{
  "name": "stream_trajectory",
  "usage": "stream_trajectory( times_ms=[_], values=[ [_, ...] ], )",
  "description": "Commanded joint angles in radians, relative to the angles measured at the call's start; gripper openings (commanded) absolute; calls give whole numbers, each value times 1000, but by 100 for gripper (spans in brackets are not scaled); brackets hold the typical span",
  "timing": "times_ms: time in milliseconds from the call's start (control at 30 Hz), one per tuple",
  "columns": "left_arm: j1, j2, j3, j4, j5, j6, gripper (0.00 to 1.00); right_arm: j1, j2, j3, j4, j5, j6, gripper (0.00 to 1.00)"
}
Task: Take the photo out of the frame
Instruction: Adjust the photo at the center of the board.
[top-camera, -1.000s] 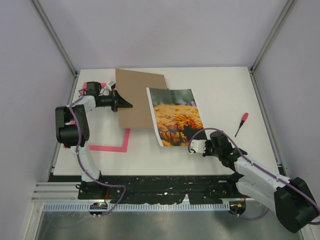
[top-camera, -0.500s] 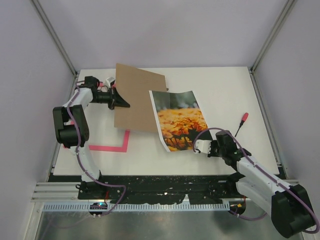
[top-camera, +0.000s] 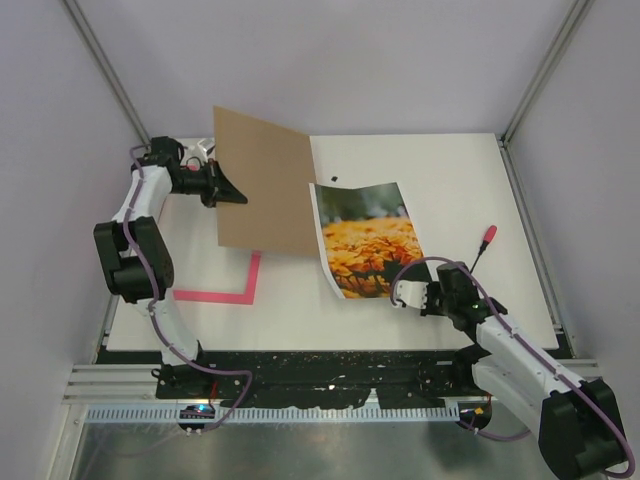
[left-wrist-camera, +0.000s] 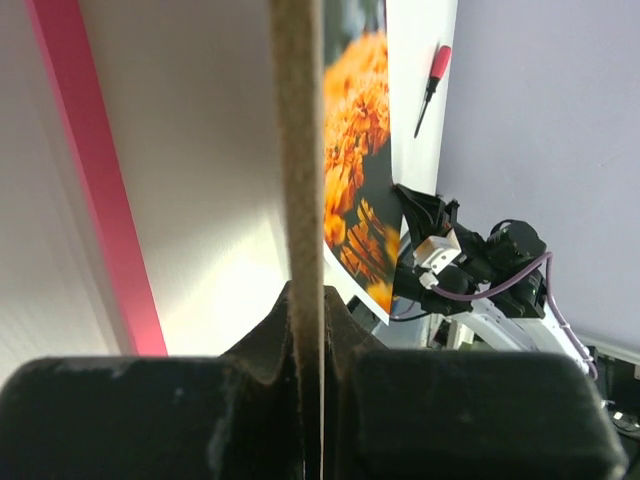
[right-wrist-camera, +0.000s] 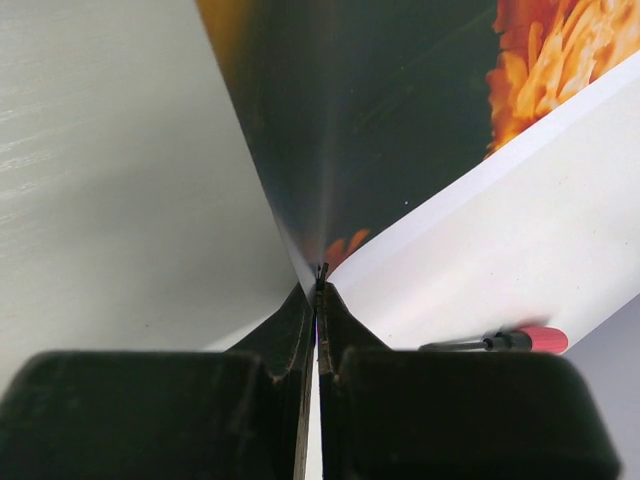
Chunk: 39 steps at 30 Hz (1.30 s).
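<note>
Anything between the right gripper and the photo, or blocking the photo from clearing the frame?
Nothing visible. The right gripper is shut on the photo at its near corner, and the photo sits right of the frame. The backing board, held up by the left gripper, borders the photo's left edge; contact unclear.

The photo (top-camera: 368, 238), orange-yellow flowers under a dark blurred top, lies slightly skewed just right of the brown board (top-camera: 262, 185). The frame (top-camera: 240, 296), bright pink, shows one corner beyond the board's near edge.
</note>
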Motion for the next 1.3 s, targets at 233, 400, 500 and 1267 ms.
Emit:
stream_trajectory(
  times_ms=[233,400,500,1267],
  values=[
    [17,-150,135,-35,38,26,0,-10,4,35,-168,-33,7,8],
    [50,-187,146,-69,-8,72,0,-9,5,60,-202,-51,11,8],
    [68,-212,149,-74,-26,91,0,-10,7,66,-214,-59,14,8],
    [71,-229,108,-253,133,385,0,-12,355,770,-777,-562,169,60]
  ],
)
